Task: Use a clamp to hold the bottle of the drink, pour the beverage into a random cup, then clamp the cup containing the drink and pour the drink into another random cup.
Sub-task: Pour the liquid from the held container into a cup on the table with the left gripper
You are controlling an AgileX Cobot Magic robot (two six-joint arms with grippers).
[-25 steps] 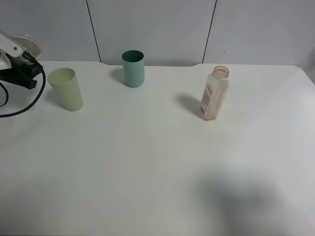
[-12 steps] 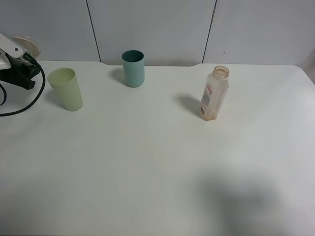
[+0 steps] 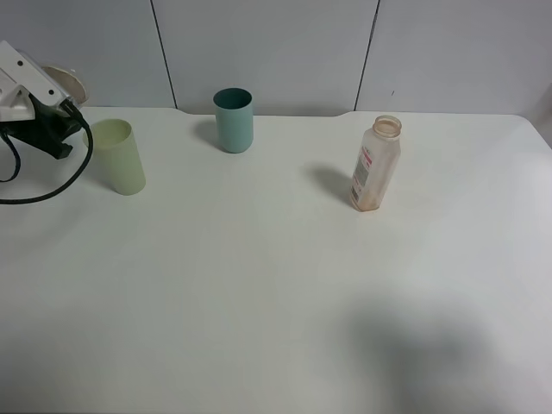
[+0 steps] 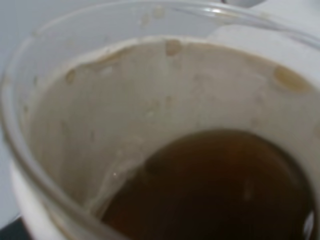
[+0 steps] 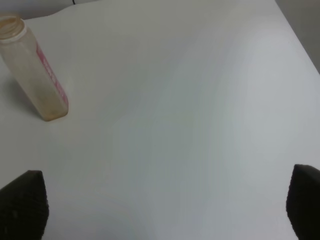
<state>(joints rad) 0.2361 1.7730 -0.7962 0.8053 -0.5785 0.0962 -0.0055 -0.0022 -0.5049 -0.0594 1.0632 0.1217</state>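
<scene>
At the far left, the left gripper point(image 3: 53, 121) has slid a bit right, close to the pale yellow-green plastic tumbler point(image 3: 118, 157). Its jaws are squeezed tight around the short white cup with a tan inside point(image 4: 100, 110), which has brown tea-coloured drink point(image 4: 215, 190) in it. I think the second pour comes next. The clear plastic bottle with a pink label point(image 3: 375, 164) has not moved. The right gripper point(image 5: 160, 205) has its jaws spread wide, holding nothing.
</scene>
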